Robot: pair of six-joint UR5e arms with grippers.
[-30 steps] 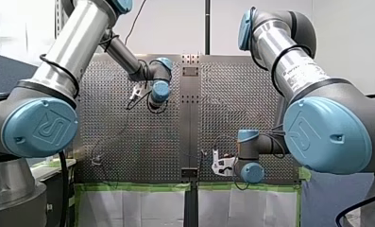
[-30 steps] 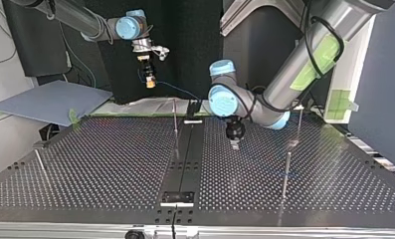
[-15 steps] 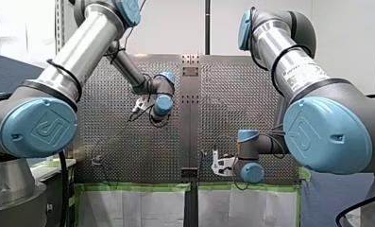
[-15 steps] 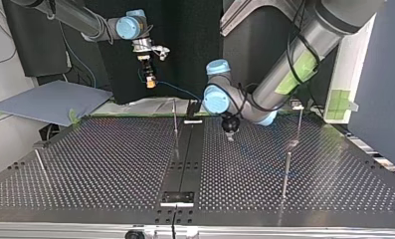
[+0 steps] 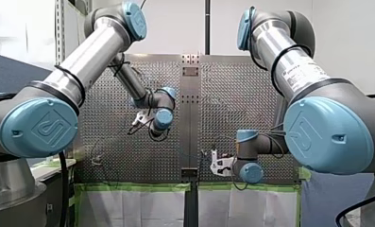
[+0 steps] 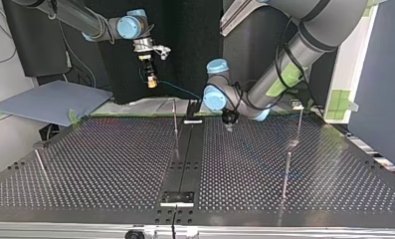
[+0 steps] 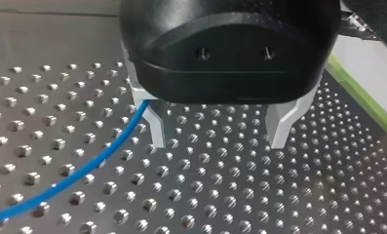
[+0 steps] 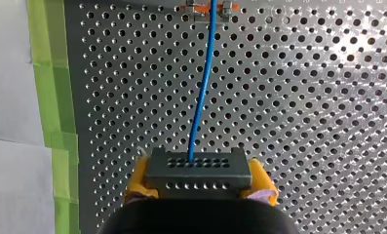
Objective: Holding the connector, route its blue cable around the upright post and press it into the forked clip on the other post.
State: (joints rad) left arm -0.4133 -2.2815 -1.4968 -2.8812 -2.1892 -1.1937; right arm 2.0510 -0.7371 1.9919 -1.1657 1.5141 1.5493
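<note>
A dark grey connector (image 8: 198,170) sits clamped between the yellow pads of my right gripper (image 8: 199,181). Its blue cable (image 8: 201,92) runs straight ahead to an orange-and-metal fitting (image 8: 206,7) on the perforated plate. In the top view my right gripper (image 6: 150,82) hangs above the table's far edge, and the cable (image 6: 177,90) trails toward the middle. My left gripper (image 7: 218,139) stands open just over the plate with nothing between its metal fingers (image 7: 280,127). The cable (image 7: 91,165) passes outside one finger. An upright post (image 6: 175,121) stands near the black centre rail.
More thin posts stand at the top view's right (image 6: 286,172), far right (image 6: 299,124) and left (image 6: 39,165). A black rail (image 6: 185,154) splits the perforated table (image 6: 100,164). A grey board (image 6: 50,99) lies off the far left corner. Green tape (image 8: 54,97) edges the plate.
My left arm has swung toward the table's far edge and a little left in the top view, with its gripper still open. My right gripper has stayed put with the connector.
</note>
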